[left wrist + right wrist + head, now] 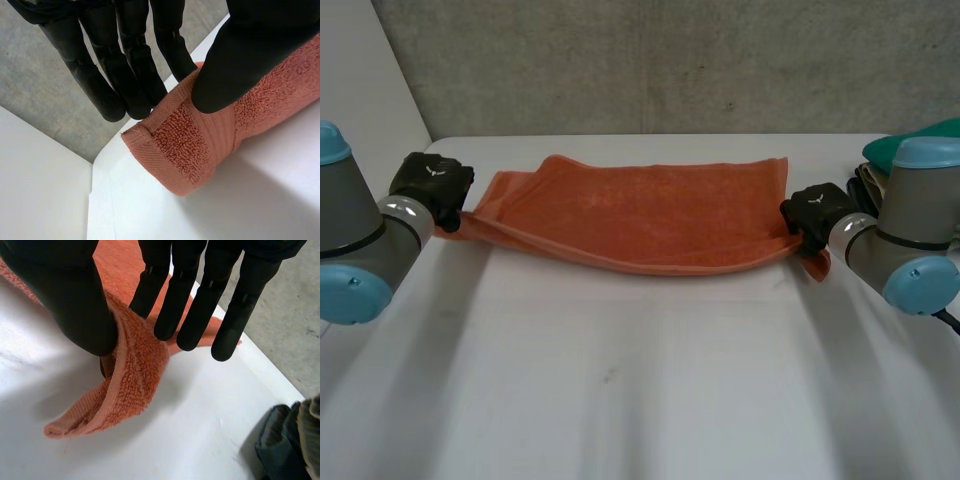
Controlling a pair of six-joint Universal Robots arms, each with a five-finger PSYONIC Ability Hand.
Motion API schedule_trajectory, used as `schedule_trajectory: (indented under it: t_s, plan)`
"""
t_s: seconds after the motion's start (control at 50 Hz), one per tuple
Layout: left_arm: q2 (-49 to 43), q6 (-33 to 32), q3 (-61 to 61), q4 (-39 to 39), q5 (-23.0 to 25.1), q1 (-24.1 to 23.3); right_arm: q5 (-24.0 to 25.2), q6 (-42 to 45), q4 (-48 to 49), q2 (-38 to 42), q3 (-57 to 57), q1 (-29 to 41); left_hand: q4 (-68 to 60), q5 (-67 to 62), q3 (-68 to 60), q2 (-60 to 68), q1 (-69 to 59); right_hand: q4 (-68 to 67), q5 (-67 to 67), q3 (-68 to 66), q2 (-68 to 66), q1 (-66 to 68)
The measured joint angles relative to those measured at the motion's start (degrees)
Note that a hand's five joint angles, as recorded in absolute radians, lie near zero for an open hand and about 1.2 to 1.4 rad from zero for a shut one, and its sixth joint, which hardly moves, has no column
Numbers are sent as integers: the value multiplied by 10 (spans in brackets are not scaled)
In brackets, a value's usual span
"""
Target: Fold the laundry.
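An orange towel point(640, 215), folded in half lengthwise, stretches across the far half of the white table point(620, 380) between my two hands. My left hand point(432, 185) is at the towel's left end. In the left wrist view its thumb point(240, 65) pinches the hemmed towel corner point(185, 145) against the straight fingers point(135, 75). My right hand point(813, 212) is at the towel's right end. There the towel's edge point(135, 365) stands between the thumb point(75, 305) and the fingers point(200, 305), and its corner droops onto the table.
A green cloth point(910, 145) and a pile of dark and beige clothes point(287, 442) lie at the table's right side, close behind my right arm. A concrete wall point(650, 60) runs behind the table. The near half of the table is bare.
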State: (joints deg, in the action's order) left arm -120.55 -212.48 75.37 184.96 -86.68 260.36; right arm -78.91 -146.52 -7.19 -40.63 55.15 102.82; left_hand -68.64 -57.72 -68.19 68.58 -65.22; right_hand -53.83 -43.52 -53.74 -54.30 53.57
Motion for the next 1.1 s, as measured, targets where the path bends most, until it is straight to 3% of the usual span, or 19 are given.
schedule_trajectory:
  t_s: [0.14,0.22,0.4,0.48,0.58,0.7,0.86,1.1]
  plan:
    - [18,-2,18,-1,8,3,-4,3,-4,-5,14,-4,0,0,0,0,0,12,16,12,15,-10]
    - [22,-4,28,-2,10,7,-2,11,-14,-5,17,-9,0,0,0,0,0,-131,-126,-132,-128,89]
    - [59,-40,84,-39,17,20,12,45,-100,-61,55,-24,0,0,0,0,0,-147,-133,-144,-131,89]
    - [104,-84,131,-110,16,29,16,115,-189,-114,93,-33,0,0,0,0,0,-147,-133,-144,-131,89]
    - [163,-149,188,-236,19,44,9,266,-333,-167,134,-52,0,0,0,0,0,-147,-133,-144,-131,89]
    - [185,-210,209,-312,39,62,-3,371,-401,-177,135,-62,0,0,0,0,0,-147,-133,-144,-131,89]
    - [100,-202,103,-261,25,37,-7,327,-292,-120,76,-42,0,0,0,0,0,-147,-143,-144,-131,89]
    - [-113,-143,-190,-193,-50,-44,-7,259,52,-17,28,-11,0,-3,0,0,0,-147,-148,-144,-131,89]
